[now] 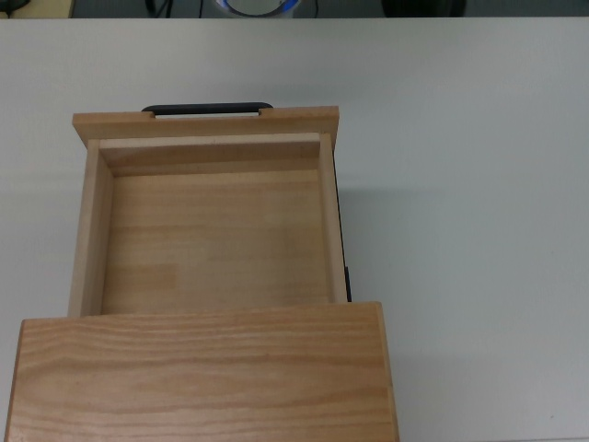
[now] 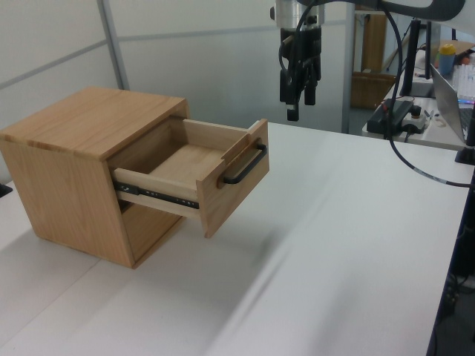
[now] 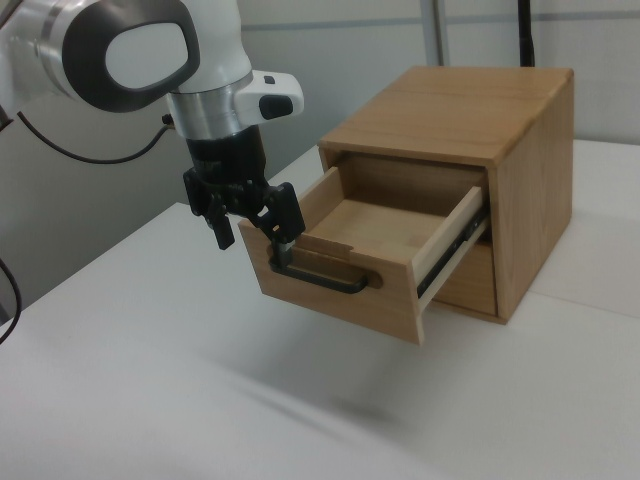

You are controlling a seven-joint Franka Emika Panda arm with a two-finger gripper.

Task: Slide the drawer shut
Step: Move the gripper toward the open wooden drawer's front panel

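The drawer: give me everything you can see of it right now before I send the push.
The drawer is a light wooden box tray, empty inside, with a wider wooden front panel carrying a thin black bar handle. It is pulled well out of the wooden cabinet, level, riding on a dark metal side rail. Nothing rests in it. The pincer hangs open in front of the panel; the left view shows it apart from the handle.
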